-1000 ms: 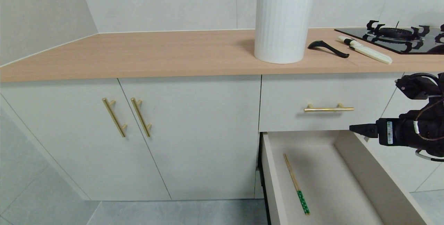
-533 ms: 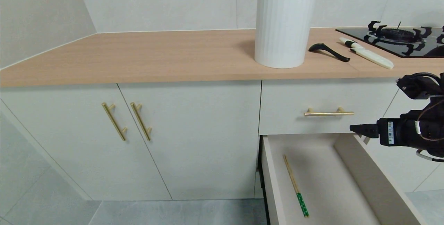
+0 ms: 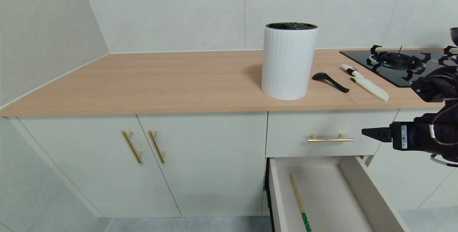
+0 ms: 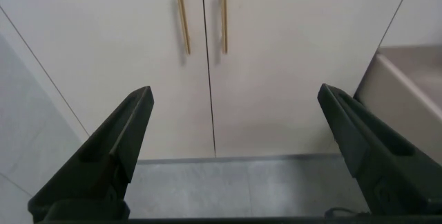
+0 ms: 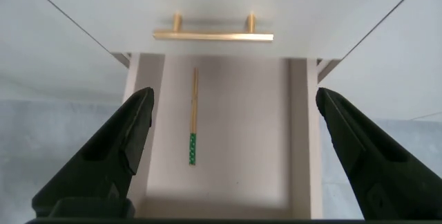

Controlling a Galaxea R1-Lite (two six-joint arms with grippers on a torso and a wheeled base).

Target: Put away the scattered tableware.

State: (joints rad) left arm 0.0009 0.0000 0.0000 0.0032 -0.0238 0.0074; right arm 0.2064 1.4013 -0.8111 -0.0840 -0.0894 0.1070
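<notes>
Just the green-tipped wooden chopsticks (image 3: pixel 298 203) are in the open white drawer (image 3: pixel 277 196), black curved spoon (image 3: pixel 330 81) and white knife (image 3: pixel 365 86) left out on the wood countertop (image 3: pixel 179 81), left gripper (image 4: pixel 233 92) and right gripper (image 5: pixel 233 99) splayed empty.

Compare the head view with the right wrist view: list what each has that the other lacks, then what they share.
Head view alone: the countertop with the white holder, black utensil, knife and stove. Right wrist view alone: the full length of the chopsticks, and the right gripper seen spread open. Shared: the open drawer, those chopsticks lying in it, and the gold handle above.
</notes>
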